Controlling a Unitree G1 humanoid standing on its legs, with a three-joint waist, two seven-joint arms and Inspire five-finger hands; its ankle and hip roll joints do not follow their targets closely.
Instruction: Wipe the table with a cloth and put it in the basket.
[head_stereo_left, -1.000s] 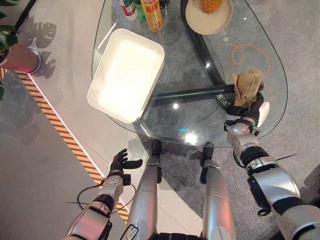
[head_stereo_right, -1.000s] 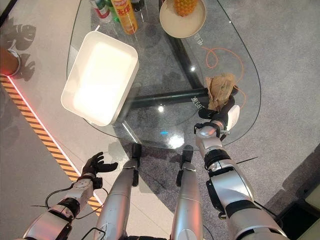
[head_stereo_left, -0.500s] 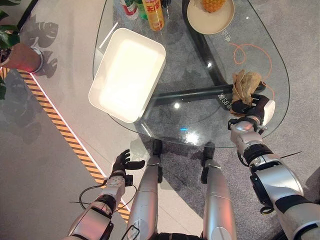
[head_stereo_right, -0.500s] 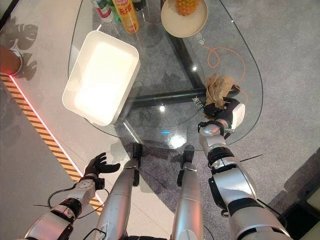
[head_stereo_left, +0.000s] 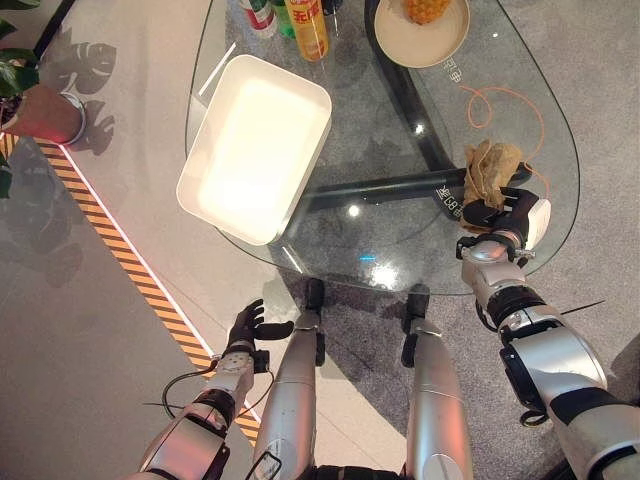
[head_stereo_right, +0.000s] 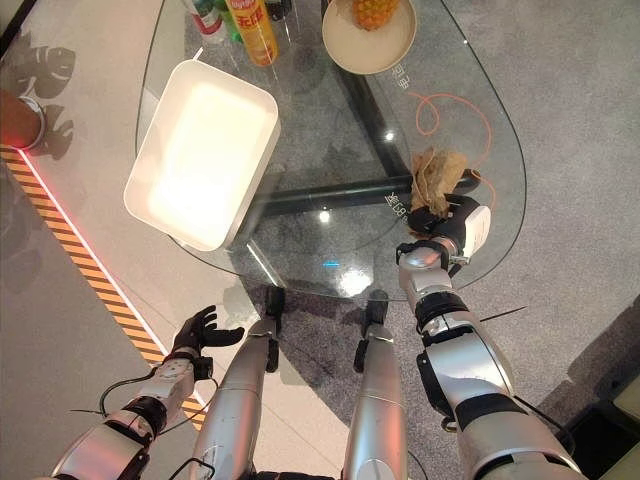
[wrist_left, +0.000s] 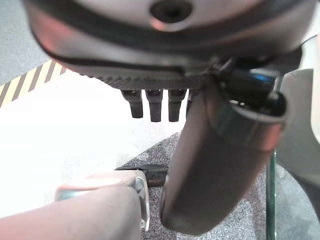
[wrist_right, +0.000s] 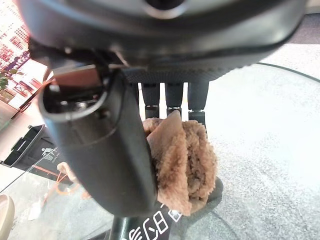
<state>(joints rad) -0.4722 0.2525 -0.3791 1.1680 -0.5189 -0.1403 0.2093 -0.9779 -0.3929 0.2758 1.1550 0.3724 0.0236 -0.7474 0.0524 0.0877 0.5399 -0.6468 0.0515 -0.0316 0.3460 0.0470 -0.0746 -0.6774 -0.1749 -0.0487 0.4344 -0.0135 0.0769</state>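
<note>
The brown cloth (head_stereo_left: 489, 172) lies bunched on the glass tabletop (head_stereo_left: 395, 230) near its right edge, well apart from the white basket (head_stereo_left: 255, 147). The right robot hand (head_stereo_left: 497, 216) is clamped on its near end. It looks soft, light and floppy; gripping a thick fold seems safest. The left robot hand (head_stereo_left: 247, 327) hangs relaxed, fingers apart.

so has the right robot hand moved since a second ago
Yes. The right robot hand has closed its fingers on the brown cloth, which still lies over the dark table leg.
</note>
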